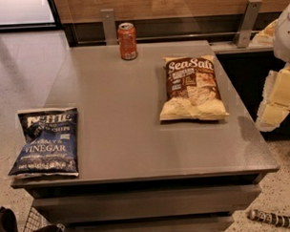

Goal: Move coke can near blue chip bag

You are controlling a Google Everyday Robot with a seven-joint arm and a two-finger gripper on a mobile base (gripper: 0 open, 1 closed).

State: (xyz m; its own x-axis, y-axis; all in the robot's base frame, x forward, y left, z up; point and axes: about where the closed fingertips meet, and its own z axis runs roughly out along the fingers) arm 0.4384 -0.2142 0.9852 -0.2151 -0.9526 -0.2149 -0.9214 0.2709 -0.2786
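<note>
gripper hovers right of the table, its grip state not discernible; upright coke can stands well away, back-left.

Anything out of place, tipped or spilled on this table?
Nothing spilled or damaged. The coke can stands upright at the far edge; the Sea Salt bag lies flat. The blue chip bag sits right at the front-left corner of the table, possibly overhanging. A striped object lies on the floor. The gripper hangs off the right side.
</note>
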